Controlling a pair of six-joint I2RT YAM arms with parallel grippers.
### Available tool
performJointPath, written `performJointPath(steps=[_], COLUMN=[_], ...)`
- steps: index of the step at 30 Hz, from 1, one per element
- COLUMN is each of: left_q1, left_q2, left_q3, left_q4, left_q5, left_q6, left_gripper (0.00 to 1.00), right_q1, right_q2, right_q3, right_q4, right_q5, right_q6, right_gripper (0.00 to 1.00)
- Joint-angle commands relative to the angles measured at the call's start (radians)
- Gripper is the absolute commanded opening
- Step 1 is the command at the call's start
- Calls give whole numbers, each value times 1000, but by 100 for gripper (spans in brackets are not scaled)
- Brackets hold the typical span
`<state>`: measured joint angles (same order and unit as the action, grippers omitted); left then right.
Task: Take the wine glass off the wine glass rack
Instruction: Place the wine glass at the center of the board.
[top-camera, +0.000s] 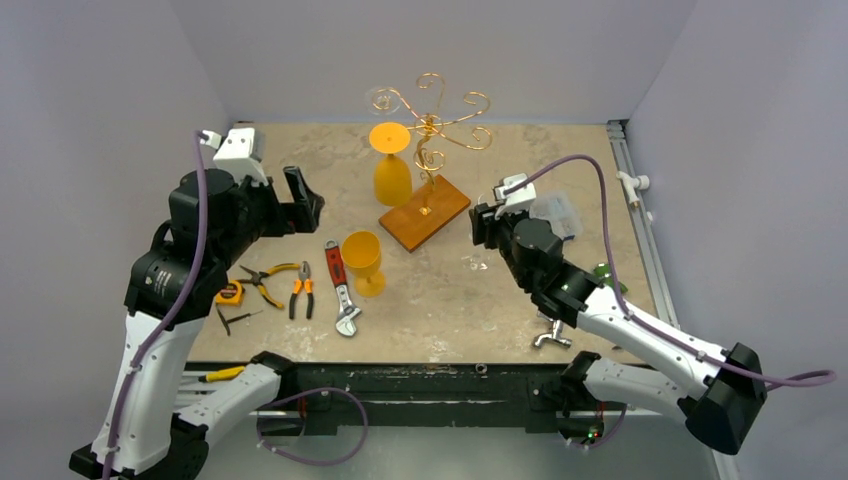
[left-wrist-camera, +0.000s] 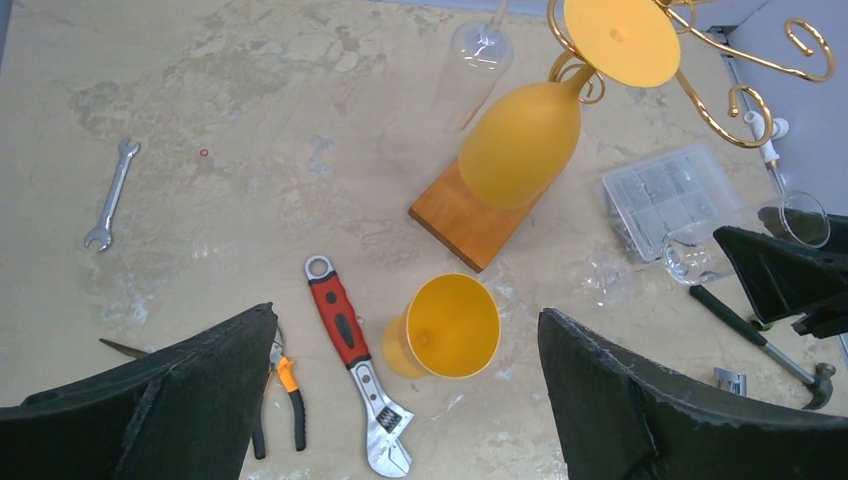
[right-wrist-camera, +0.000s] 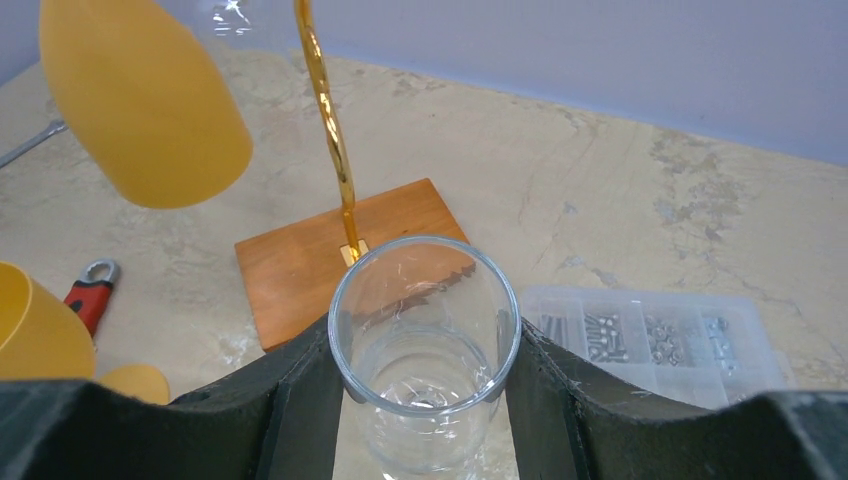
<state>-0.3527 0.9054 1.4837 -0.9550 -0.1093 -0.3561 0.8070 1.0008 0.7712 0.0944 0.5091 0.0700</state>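
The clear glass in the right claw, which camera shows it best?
The right wrist view: the clear glass fills the middle, rim toward the camera, clamped between the fingers of the right claw. The left wrist view shows it faint at the right edge; the top external view gives only a glint by the claw.

Wine glass rack (top-camera: 428, 208): golden wire on an orange-brown wooden base. Hanging wine glass (top-camera: 392, 175), left of the stem, and standing goblet (top-camera: 362, 258), nearer: plain opaque yellow-orange. Clear wine glass (right-wrist-camera: 425, 340), right: colourless, transparent. Table (top-camera: 560, 160): beige with grey-brown marbling. Adjustable wrench (top-camera: 340, 285): red handle, silver head. Pliers (top-camera: 301, 290): orange and black grips. Walls (top-camera: 100, 80): pale lilac-grey.
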Motion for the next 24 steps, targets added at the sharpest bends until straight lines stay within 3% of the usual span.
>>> performJointPath(steps=[1,13,24], left_q1=[12,12,13], left_q2=[0,21,21], left_q3=[-2,16,13], left_q4=[27,36,36], left_q5=[-9,-10,-7], left_q6=[12,23,20], left_gripper=[100,100,100], right_q1=[6,6,6], right_q2=[0,80,140], right_q3=[-42,-162,-163], right_q4=[273,540,600], right_q5=[65,119,121], right_q6=[-22,-49,-96], right_gripper=[0,0,0])
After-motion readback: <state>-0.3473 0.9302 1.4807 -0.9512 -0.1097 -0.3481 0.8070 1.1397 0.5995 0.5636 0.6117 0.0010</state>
